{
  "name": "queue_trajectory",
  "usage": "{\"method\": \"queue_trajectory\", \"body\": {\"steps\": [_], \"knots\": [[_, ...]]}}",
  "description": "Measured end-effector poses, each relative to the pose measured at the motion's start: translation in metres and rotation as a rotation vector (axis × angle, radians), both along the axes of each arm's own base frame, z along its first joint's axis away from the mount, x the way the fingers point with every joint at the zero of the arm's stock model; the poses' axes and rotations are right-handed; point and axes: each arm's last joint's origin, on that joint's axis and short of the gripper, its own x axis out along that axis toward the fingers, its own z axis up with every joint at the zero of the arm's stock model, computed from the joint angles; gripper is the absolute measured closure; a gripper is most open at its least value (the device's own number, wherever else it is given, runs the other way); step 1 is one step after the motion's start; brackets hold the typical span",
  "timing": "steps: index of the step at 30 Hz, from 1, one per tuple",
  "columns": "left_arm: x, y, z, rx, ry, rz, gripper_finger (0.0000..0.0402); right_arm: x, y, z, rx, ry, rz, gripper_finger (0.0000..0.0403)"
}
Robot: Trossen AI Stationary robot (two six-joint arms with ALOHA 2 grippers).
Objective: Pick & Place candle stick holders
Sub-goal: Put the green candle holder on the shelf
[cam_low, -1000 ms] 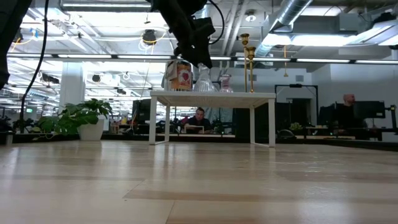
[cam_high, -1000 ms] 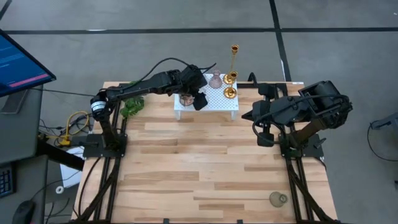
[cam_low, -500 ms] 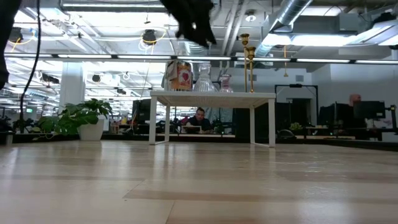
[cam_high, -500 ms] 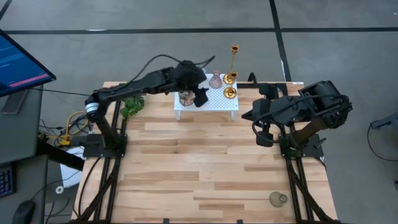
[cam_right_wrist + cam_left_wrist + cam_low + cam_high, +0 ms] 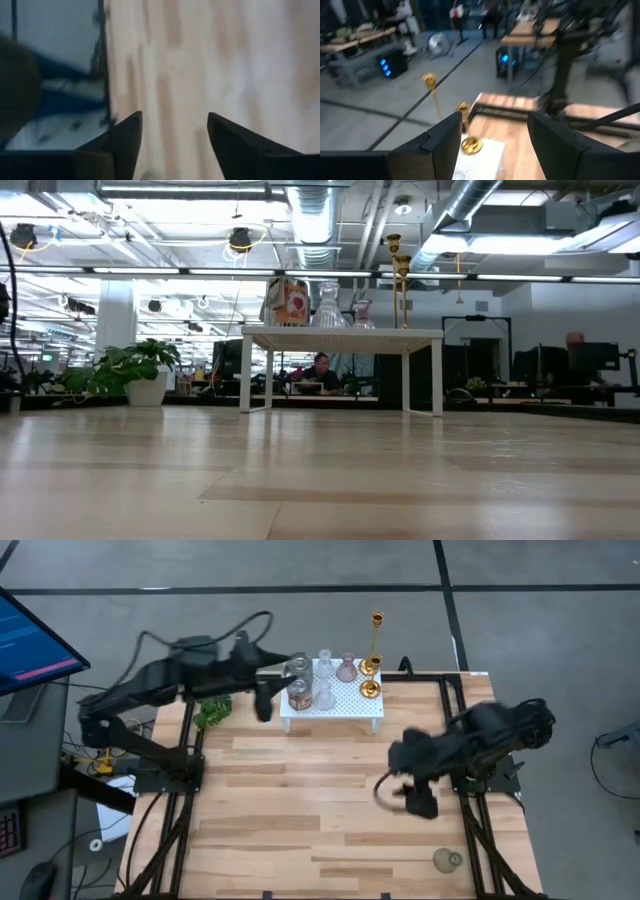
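Observation:
Two gold candle stick holders stand at the right end of a small white table (image 5: 345,705): a tall thin one (image 5: 377,632) and a short one (image 5: 370,689). The left wrist view also shows the tall holder (image 5: 430,82) and the short holder (image 5: 471,145). My left gripper (image 5: 263,703) is open and empty, just left of the white table (image 5: 480,155). My right gripper (image 5: 420,800) hangs open and empty over the bare wood (image 5: 175,75), right of the middle. Neither gripper shows in the low view.
Tin cans (image 5: 297,668) and small tinted glass vases (image 5: 345,668) share the white table (image 5: 340,334). A green plant (image 5: 211,712) lies at the far left. A small round object (image 5: 447,860) sits near the front right corner. Bare wood fills the middle of the table.
My left gripper has pulled back from above the cans on the white table, toward the table's left edge, empty. My right gripper has swung toward the near edge, over the bare wood. The things on the white table have stayed put.

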Motion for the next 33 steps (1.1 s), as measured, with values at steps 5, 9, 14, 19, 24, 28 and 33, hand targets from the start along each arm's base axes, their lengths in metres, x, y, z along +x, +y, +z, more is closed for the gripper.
{"method": "queue_trajectory", "body": {"steps": [5, 9, 14, 19, 24, 28, 33], "knots": [[-0.027, -0.011, 0.008, -0.005, -0.067, -0.069, 0.0176, 0.001, 0.024, -0.045, 0.122, 0.276, -0.023, 0.0173], [-0.031, -0.015, 0.009, 0.0, -0.069, -0.097, 0.0176, -0.007, 0.045, -0.076, 0.143, 0.458, -0.087, 0.0172], [-0.027, -0.016, 0.007, 0.003, -0.055, -0.127, 0.0176, -0.028, 0.073, -0.107, 0.11, 0.63, -0.13, 0.016], [-0.023, -0.017, 0.005, 0.002, -0.029, -0.151, 0.0174, -0.056, 0.096, -0.13, 0.042, 0.743, -0.177, 0.0137], [-0.023, -0.017, 0.004, 0.002, -0.026, -0.15, 0.0174, -0.076, 0.119, -0.141, 0.024, 0.72, -0.13, 0.0093], [-0.026, -0.017, 0.003, 0.001, -0.011, -0.151, 0.0174, -0.09, 0.139, -0.153, 0.065, 0.67, -0.021, 0.007], [-0.026, -0.017, 0.002, 0.0, 0.003, -0.151, 0.0174, -0.1, 0.149, -0.169, 0.039, 0.603, 0.026, 0.0078]]}}
